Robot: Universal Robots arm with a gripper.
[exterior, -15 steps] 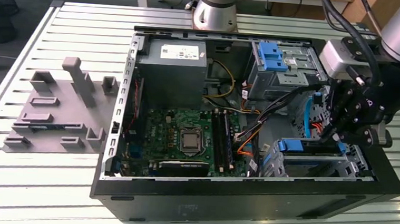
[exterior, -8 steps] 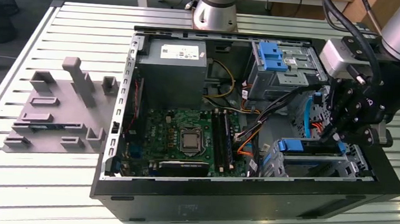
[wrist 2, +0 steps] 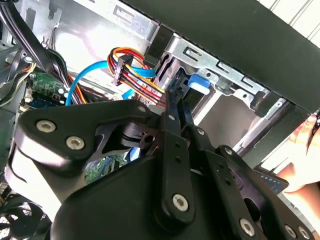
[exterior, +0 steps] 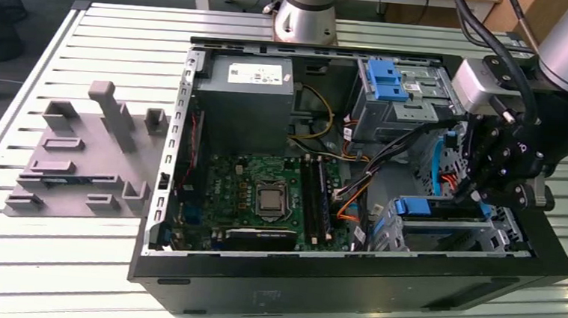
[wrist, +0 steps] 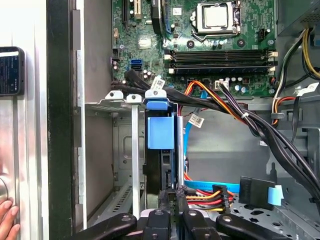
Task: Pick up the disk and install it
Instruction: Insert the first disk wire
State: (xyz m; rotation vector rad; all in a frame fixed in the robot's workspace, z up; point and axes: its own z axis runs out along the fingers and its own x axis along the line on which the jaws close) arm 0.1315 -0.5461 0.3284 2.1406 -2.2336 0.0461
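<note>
The open computer case (exterior: 356, 280) lies on its side on the slatted tabletop (exterior: 76, 264), and the arm has its tool (exterior: 490, 190) lowered into the corner of the case nearest the exterior view's right. There a grey metal drive cage (exterior: 439, 231) stands beside the motherboard (exterior: 261, 195). The disk (wrist: 161, 132) sits edge-on in one slot of that cage; its blue carrier frame shows in the first wrist view between two thin metal rails, with the dark body of the drive running below it toward the tool.

In the first wrist view the tool's (wrist: 176, 194) two narrow fingers (wrist: 163, 196) stand close together at the near edge of the disk and are shut, not clamped around it. A bundle of coloured cables (wrist: 207, 194) lies just beside the fingers.

By this showing the pick-up is done and the installing is in hand: the disk is in its slot, but whether it is fully seated cannot be told. Finishing the seat calls for a straight push along the rails, kept clear of the cables. A person's hand (wrist: 7, 222) rests outside the case wall.
</note>
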